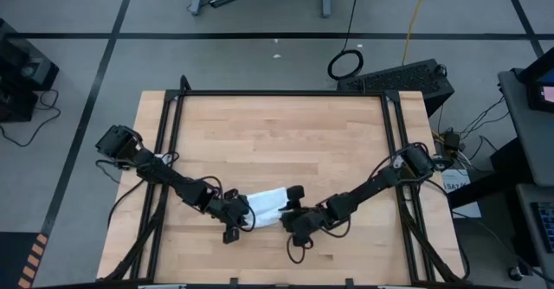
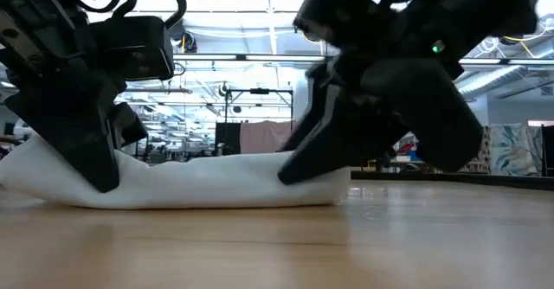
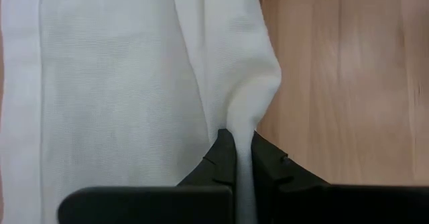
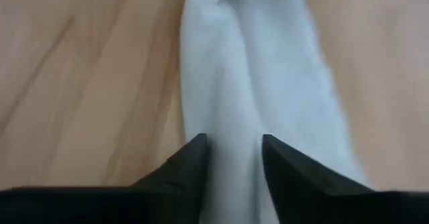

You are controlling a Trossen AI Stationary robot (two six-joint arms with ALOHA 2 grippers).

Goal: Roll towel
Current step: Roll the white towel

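Note:
The white towel (image 1: 267, 204) lies in a narrow rolled or folded band on the wooden table (image 1: 277, 142), near its front edge. In the low view the towel (image 2: 208, 181) rests flat along its underside. My left gripper (image 1: 241, 213) is shut on the towel's left end. My right gripper (image 1: 290, 215) is closing on its right end. Both come down from above. My left gripper pinches a raised fold of the towel's edge (image 3: 244, 127) between its two fingers (image 3: 221, 160), which point down at the towel's left end. The rest lies slack on the table. My right gripper has a thick bunch of the towel's right end (image 4: 234, 137) between its two fingers (image 4: 194, 160), which slant down from the right. The towel rests on the table.
A black metal frame (image 1: 277, 93) runs around the tabletop, with rails down both sides. Bare wood lies beyond the towel toward the far edge. A black case (image 1: 402, 77) and cables sit on the floor past the far right corner.

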